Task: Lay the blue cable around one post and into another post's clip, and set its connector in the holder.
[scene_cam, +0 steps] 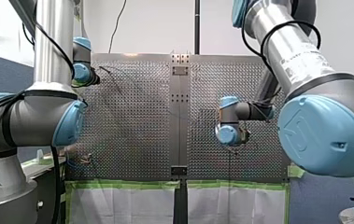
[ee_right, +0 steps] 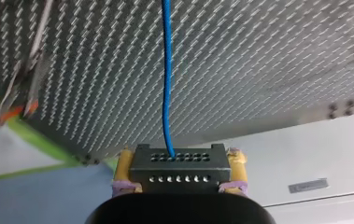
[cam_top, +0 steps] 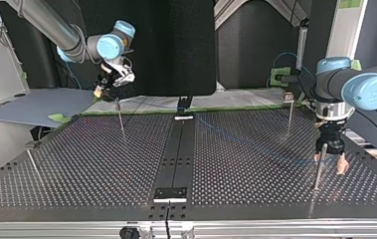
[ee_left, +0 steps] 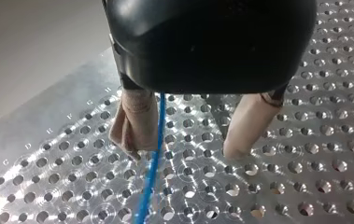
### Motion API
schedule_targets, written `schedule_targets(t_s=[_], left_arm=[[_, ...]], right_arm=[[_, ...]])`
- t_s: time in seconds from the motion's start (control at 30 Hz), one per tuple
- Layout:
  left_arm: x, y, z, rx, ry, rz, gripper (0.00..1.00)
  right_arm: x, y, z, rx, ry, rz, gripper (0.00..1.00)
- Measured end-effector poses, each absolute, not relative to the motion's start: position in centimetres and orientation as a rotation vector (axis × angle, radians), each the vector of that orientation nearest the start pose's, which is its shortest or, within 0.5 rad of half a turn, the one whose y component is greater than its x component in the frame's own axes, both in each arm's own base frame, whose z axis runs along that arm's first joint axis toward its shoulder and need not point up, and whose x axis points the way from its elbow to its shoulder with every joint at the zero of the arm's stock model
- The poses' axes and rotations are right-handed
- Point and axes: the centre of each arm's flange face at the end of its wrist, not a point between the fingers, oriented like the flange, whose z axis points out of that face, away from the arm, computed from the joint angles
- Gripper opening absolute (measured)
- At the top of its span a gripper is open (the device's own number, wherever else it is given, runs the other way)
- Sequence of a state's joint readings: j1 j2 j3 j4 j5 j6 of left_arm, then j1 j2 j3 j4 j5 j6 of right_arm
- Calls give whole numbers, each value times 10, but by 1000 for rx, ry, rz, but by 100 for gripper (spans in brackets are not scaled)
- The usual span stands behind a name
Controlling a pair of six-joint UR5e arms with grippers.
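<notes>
Yellow pads (ee_right: 124, 164) on our right gripper (ee_right: 180, 156) squeeze a grey plug (ee_right: 179, 171) from both sides, so these jaws are closed on it. The blue cable (ee_right: 166, 84) comes out of the plug's front. It runs straight ahead, away from the jaws, out over the table (cam_top: 101, 164). In the top view this gripper hangs by the table's far edge, left of the middle strip.

Our left gripper (ee_left: 184, 150) has its beige pads (ee_left: 137, 121) wide apart. The cable passes between them, close beside one pad, and we cannot tell if it touches. Nothing is pinched there. In the top view this gripper hangs low near the table's right edge, just beside a thin post (cam_top: 317, 174).

We think the left arm is nearer that post, so it should guide the cable around it. Another post (cam_top: 289, 112) stands nearer the far edge, with a small block on top that may be the clip.

The plug is in no holder yet, and we cannot tell which thing the holder is.
</notes>
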State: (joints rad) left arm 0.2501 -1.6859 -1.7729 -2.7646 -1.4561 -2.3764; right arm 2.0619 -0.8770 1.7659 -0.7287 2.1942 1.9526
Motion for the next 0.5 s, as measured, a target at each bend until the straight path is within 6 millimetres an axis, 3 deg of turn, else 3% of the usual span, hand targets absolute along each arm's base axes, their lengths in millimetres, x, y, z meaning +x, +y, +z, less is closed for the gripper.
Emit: schedule_targets(t_s=[0.2, 0.5], left_arm=[[546, -11, 369, -690, 1370, -531, 100], [546, -10, 369, -693, 1368, -527, 100]], right_arm=[[312, -479, 42, 1054, -1580, 1204, 0], [273, -478, 24, 1076, -1571, 1182, 0]])
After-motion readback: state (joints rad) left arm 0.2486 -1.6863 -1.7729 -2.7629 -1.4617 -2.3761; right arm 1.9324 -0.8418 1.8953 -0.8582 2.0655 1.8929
